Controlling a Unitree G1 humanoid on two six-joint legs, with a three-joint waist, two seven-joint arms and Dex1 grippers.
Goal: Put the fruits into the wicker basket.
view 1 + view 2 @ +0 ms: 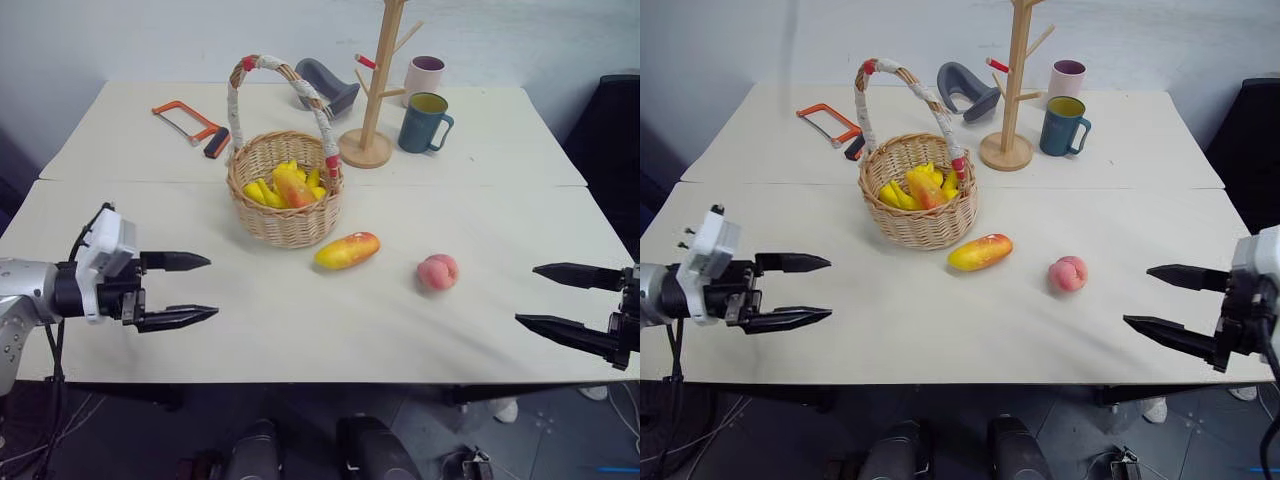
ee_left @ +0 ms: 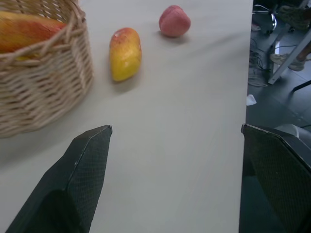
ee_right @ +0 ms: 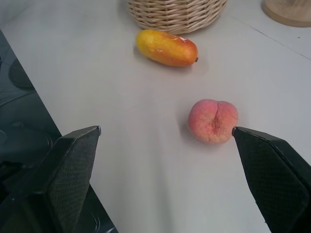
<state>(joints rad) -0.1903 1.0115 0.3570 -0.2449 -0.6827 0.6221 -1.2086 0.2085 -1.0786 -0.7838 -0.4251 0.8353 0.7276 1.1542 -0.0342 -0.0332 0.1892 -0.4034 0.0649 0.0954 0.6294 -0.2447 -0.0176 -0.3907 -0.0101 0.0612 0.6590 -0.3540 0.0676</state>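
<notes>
Nothing's gone in yet as far as I can tell: the mango [image 1: 347, 250] and peach [image 1: 438, 271] both lie on the table [image 1: 300, 330], mango just at 4 o'clock of the wicker basket [image 1: 285, 225], peach further out the same way. Left gripper [image 1: 178, 290] and right gripper [image 1: 560, 300] hang empty, fingers wide apart, so both picks are left.

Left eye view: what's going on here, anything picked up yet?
Nothing is held yet. The mango and the peach lie apart on the table, just in front of the wicker basket, which already holds yellow banana-like pieces and an orange fruit. The left gripper and the right gripper hover open and empty at either side.
</notes>
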